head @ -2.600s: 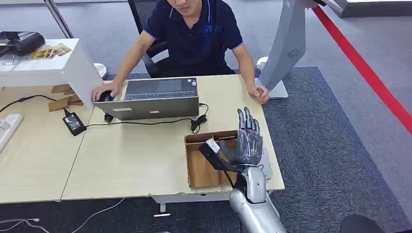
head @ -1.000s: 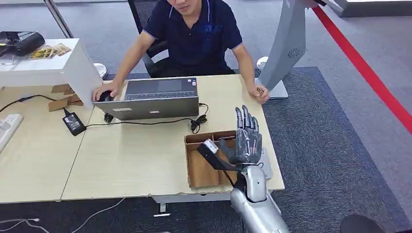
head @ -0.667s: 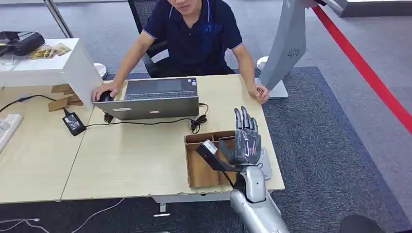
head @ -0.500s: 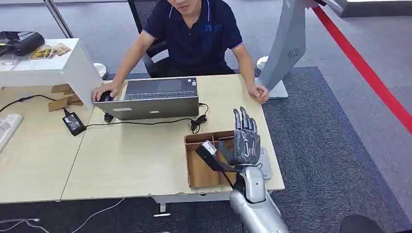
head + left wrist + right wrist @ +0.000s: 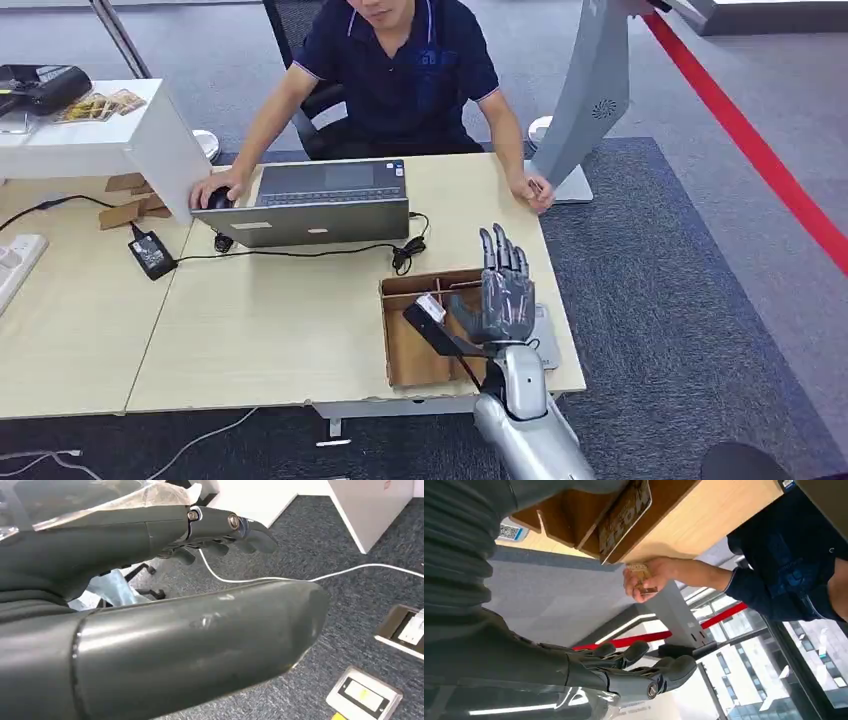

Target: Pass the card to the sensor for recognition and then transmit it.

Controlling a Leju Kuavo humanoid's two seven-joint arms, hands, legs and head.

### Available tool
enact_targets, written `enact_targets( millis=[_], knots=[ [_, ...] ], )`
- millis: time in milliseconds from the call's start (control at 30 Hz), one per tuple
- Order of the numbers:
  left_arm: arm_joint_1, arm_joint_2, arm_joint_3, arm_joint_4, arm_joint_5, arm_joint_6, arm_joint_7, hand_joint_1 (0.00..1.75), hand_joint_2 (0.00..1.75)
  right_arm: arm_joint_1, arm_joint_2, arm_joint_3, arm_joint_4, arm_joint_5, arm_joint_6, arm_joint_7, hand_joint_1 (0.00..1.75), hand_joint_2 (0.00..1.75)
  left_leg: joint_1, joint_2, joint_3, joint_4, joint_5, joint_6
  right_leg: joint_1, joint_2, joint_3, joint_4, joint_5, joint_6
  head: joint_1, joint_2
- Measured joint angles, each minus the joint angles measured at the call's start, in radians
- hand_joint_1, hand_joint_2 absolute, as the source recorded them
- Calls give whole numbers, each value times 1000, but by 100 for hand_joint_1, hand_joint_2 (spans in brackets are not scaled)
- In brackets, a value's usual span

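Two robot hands are reported below, view by view.

Head view: your right robot hand (image 5: pixel 505 290) stands over the cardboard box (image 5: pixel 410 350) at the near right corner of the desk (image 5: pixel 280 320); its fingers point up and away from you, spread apart, with nothing between them; a person (image 5: pixel 400 70) sits across the desk behind a laptop (image 5: pixel 320 205), one hand on a mouse, the other resting at the far right corner of the desk.

Left wrist view: your left robot hand (image 5: pixel 150 535) hangs above the carpeted floor (image 5: pixel 350 595); its fingers are loosely bent, clear of the thumb, and hold nothing; a white cable (image 5: pixel 280 577) runs across the carpet.

Right wrist view: the card (image 5: pixel 624 515) stands tilted inside a compartment of the cardboard box (image 5: pixel 559 510), leaning on a divider, apart from your right robot hand (image 5: pixel 574 665), whose fingers are extended and empty; the person's hand (image 5: pixel 649 577) at the desk edge holds a small tan item; you cannot tell what it is.
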Motion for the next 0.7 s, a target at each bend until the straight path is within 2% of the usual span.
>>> enact_targets(
  millis=[700],
  knots=[
    [0,0,-15,0,6,0,0,0,0,0,-3,5,3,-2,-1,1,0,175,0,0,0,0,0,0,0,0,0,0,0,0,0,0]
  ],
)
